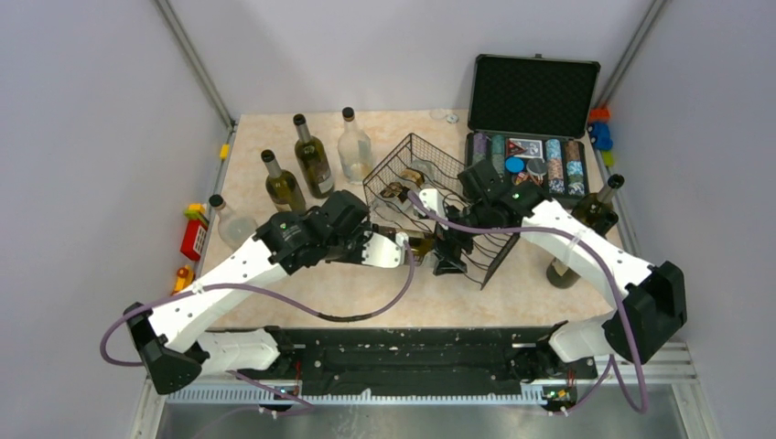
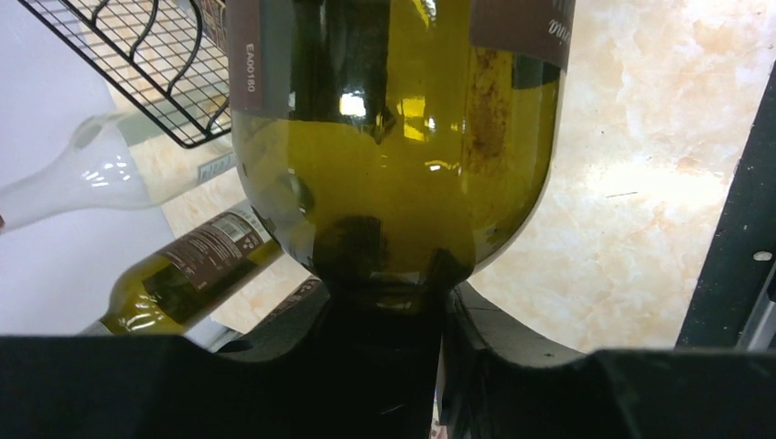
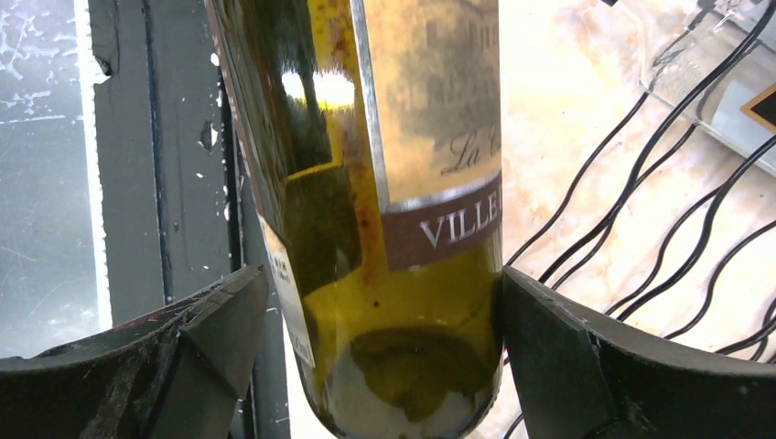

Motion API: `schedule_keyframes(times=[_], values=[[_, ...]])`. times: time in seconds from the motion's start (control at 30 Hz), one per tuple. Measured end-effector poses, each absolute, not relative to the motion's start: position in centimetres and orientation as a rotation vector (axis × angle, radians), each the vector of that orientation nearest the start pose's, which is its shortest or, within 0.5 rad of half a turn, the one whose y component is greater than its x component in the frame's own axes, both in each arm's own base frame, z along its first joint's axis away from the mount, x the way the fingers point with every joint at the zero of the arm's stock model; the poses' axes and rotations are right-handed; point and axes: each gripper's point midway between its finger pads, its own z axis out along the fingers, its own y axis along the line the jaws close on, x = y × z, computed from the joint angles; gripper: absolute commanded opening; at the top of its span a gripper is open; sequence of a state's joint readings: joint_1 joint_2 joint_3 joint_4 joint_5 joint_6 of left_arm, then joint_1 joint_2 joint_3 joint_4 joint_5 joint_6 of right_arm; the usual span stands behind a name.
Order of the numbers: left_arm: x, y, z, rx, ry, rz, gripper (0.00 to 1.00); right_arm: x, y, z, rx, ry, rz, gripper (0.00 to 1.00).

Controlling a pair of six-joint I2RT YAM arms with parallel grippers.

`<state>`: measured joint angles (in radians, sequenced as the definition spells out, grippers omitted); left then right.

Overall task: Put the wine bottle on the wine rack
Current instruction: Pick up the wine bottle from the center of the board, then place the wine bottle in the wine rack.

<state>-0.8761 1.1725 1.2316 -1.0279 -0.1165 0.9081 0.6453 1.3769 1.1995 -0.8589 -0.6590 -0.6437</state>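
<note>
The wine bottle (image 1: 423, 243), olive-green glass with a brown label, lies level just in front of the wine rack (image 1: 430, 197), a black wire rack tilted on the table. My left gripper (image 1: 401, 245) is shut on the bottle's neck; in the left wrist view the bottle (image 2: 393, 165) widens out from between the fingers of that gripper (image 2: 384, 283). My right gripper (image 1: 448, 251) straddles the bottle's base end and is open. In the right wrist view one finger (image 3: 549, 347) touches the glass (image 3: 403, 183) and the other finger (image 3: 210, 329) stands off it.
Two green bottles (image 1: 284, 183) (image 1: 313, 157) and a clear one (image 1: 355, 146) stand behind the left arm, with a clear flask (image 1: 229, 219) at the left edge. Another bottle (image 1: 595, 210) stands at the right. An open black case (image 1: 526, 119) sits at the back right. The rack holds a bottle (image 1: 403, 187).
</note>
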Motion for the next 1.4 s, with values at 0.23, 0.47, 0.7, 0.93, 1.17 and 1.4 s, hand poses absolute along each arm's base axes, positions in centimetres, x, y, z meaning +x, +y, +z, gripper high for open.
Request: schedule_keyframes(times=[0.23,0.47,0.7,0.93,1.17,1.4], values=[[21.3,-16.0,21.3,1.894,1.666,0.139,0.00,19.5,25.5,18.2,-1.671,1.818,0.830,0.96],[21.3,-14.4,21.0,1.838,1.739,0.106,0.00,20.3,25.4,19.0,-1.668,1.800,0.773,0.96],[21.1,-10.8,20.1,1.711,1.868,0.157,0.00,20.1,24.6,19.9,-1.656,1.802,0.730,0.95],[19.2,-9.7,17.7,1.624,1.968,0.113,0.00,20.7,24.0,20.3,-1.615,1.818,0.692,0.95],[17.6,-10.0,14.2,1.492,2.097,0.000,0.00,22.4,23.0,21.3,-1.517,1.832,0.650,0.94],[17.1,-10.7,11.9,1.362,2.177,-0.083,0.00,23.0,21.9,22.4,-1.431,1.812,0.630,0.94]])
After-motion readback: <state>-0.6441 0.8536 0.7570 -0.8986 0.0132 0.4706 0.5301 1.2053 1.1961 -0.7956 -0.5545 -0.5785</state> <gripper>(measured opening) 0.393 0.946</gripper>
